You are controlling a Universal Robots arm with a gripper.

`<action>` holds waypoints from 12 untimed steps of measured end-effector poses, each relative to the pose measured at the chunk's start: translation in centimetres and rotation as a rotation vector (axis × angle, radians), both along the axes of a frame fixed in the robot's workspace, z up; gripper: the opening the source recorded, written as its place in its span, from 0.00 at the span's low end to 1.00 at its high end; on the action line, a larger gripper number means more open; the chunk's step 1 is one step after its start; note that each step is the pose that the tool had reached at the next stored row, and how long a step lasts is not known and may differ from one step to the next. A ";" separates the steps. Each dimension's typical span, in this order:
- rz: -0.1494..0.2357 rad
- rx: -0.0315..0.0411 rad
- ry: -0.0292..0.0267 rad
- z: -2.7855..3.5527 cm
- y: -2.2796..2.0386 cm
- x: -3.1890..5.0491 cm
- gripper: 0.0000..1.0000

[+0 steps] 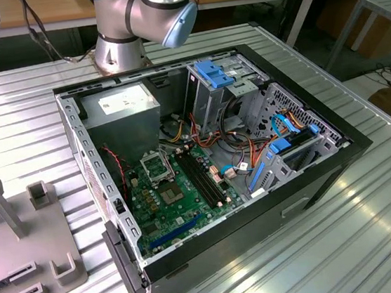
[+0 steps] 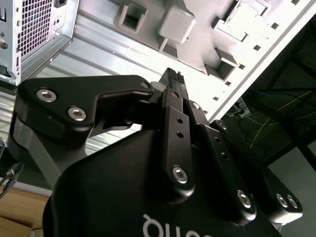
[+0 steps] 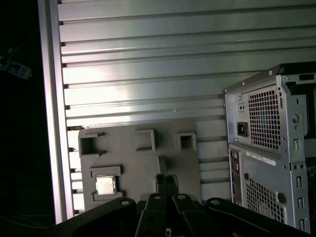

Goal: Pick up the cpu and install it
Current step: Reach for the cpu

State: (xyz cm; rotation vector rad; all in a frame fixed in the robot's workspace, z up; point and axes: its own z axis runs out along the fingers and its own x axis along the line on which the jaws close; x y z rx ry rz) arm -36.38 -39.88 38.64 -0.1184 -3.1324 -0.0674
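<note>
Black and hovering over the grey holder plate [image 3: 133, 165].
Holding the gripper [image 3: 167, 180] pinched together with nothing between its tips; looking down at the cpu [image 3: 105, 185] lying flat in a square pocket by the plate's edge closest to the table [image 3: 148, 49] rim.

Free room above cpu [image 3: 105, 185]; case [image 3: 266, 148] aside

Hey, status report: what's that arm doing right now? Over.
End effector shut, holding nothing, over grey fixture plate. Cpu lying in its recess, untouched. Nothing seen between them.
</note>
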 end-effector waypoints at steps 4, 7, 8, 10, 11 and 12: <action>0.000 0.0001 0.0003 -0.01 0.00 -0.40 0.11; 0.000 0.0000 0.0004 -0.03 0.00 -0.71 0.11; 0.000 -0.0001 0.0005 -0.03 0.00 -0.82 0.11; 0.000 -0.0001 0.0006 -0.03 0.00 -1.01 0.11; 0.000 0.0000 0.0006 -0.04 0.00 -1.14 0.11; 0.000 0.0000 0.0007 -0.04 0.00 -1.22 0.11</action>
